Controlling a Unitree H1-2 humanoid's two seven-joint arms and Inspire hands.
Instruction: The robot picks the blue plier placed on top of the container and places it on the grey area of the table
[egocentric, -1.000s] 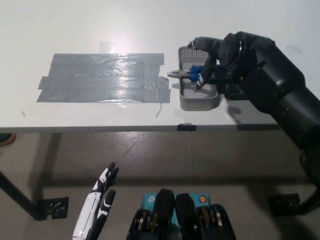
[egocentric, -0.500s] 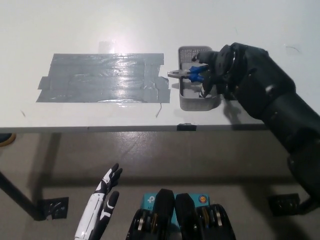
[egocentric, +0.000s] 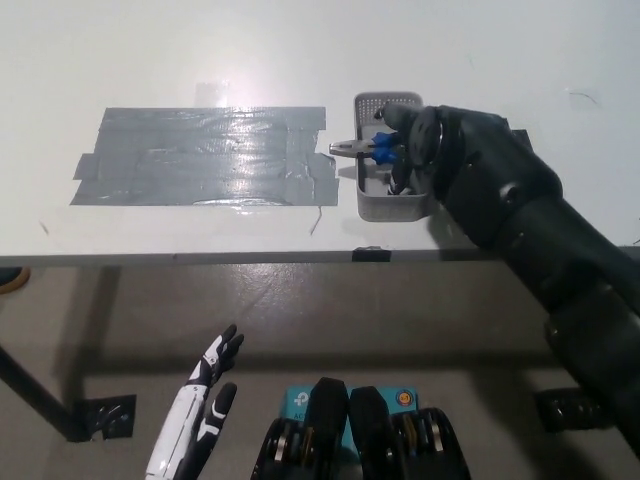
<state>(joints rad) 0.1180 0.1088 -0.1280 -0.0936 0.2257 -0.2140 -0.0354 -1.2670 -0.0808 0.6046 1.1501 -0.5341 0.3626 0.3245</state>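
At the lower left, below the table edge, the white left hand rests idle with its fingers spread and holding nothing. On the white table above it lies the grey area, a patch of grey tape strips with a glare spot near its top edge; nothing lies on it. Just beside its right end stands the small grey container. The blue plier lies across the top of the container, its metal nose sticking out past the left rim toward the tape and its blue handles pointing right. The black right hand is over the container, right at those handles. Its fingers are open and have not yet closed on the handles.

The step in hand appears to be the grasp of the plier, not yet the carry. The next move likely calls for a firm hold on the handles, a lift clear of the container rim, then a short travel left to set the plier on the tape.
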